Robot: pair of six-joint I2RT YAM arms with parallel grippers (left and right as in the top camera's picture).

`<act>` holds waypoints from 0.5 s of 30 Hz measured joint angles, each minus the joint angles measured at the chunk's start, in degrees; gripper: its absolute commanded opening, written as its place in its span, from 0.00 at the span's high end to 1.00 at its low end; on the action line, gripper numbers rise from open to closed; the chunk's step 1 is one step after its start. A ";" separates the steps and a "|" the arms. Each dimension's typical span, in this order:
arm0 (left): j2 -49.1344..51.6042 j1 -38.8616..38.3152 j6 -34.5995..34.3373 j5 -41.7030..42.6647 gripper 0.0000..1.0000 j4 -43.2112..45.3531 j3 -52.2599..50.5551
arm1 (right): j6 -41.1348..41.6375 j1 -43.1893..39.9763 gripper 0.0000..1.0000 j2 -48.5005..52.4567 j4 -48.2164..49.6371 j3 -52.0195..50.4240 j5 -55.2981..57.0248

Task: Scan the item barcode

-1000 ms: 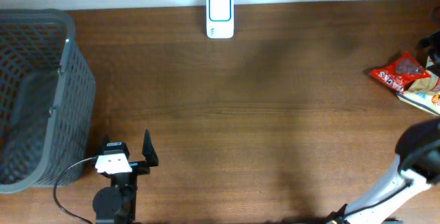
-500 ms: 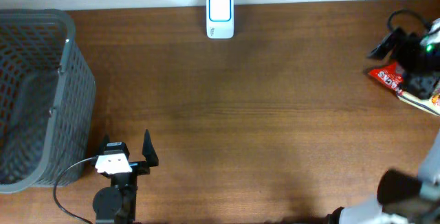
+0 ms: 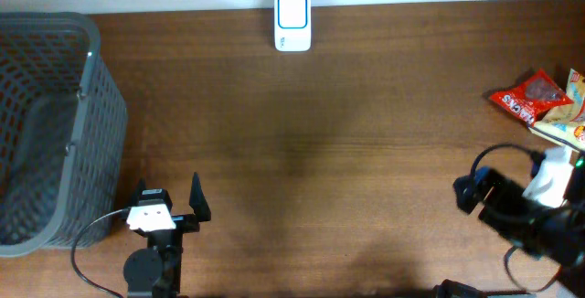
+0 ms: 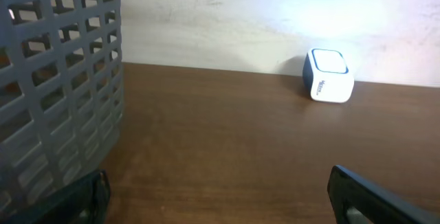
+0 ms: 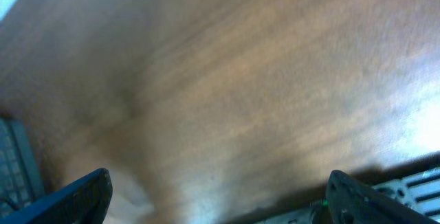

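Far on the left, a gray basket [image 3: 46, 124] is standing on the brown table [image 3: 366, 133]. It is tall, and its walls are full of little square holes. Part of it is running off the left edge of the overhead view.

Just to the right of the basket, near the front edge of the table, the left gripper [image 3: 169, 199] is hanging well above the wood. Its two black fingers are standing wide apart, and nothing is sitting between them. It is pointing toward the back of the table.

In the middle, the white scanner [image 3: 292, 22] is sitting at the back edge of the table, right by the pale wall [image 4: 227, 18]. It is small and boxy, with a window on its face. It is sitting well apart from both grippers.

Farther right, the right gripper [image 5: 216, 195] is hanging over the front right part of the table. Its wrist view is blurry, but its fingertips are showing in the two bottom corners, wide apart, with only bare wood between them. It is holding nothing.

Far on the right, the red snack bag [image 3: 535, 97] is lying on the table near the edge. It is lying behind the right gripper, and the two are not touching. A pale snack bag [image 3: 562, 132] is lying right beside the red one, and the picture edge is cutting part of it off.
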 measured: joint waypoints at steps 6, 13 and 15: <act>0.00 0.00 0.00 0.00 0.01 0.00 0.00 | 0.44 0.00 0.02 -3.76 0.02 -5.27 -0.17; 0.00 0.00 0.00 0.00 0.01 0.00 0.00 | 0.02 0.00 0.02 -3.74 0.17 -5.44 2.67; 0.00 0.00 0.00 0.00 0.01 0.00 0.00 | -0.85 0.00 0.02 -3.74 0.37 -5.64 3.15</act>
